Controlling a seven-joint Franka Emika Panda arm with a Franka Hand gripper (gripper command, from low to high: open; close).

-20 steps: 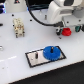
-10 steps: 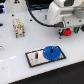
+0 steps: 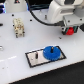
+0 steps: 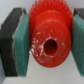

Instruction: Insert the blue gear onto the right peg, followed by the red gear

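While the wide bright-blue toothed plastic gear (image 3: 50, 52) already sits on the dark rectangular pale-rimmed plate (image 3: 35, 59), apparently seated over the right peg, whose dark tip shows through its centre hole, the small bright-red plastic gear (image 4: 49, 39) is clamped between the gripper (image 4: 46, 42)'s two teal pads (image 4: 23, 44), held up off the white table (image 3: 15, 47) at the exterior view's right. Judging by its look, the red disc is light, stiff and rather slick; holding it by opposite sides of the smooth hub leaves the centre hole free. On the plate, a second thin grey pin (image 3: 37, 54) stands bare beside the blue gear.
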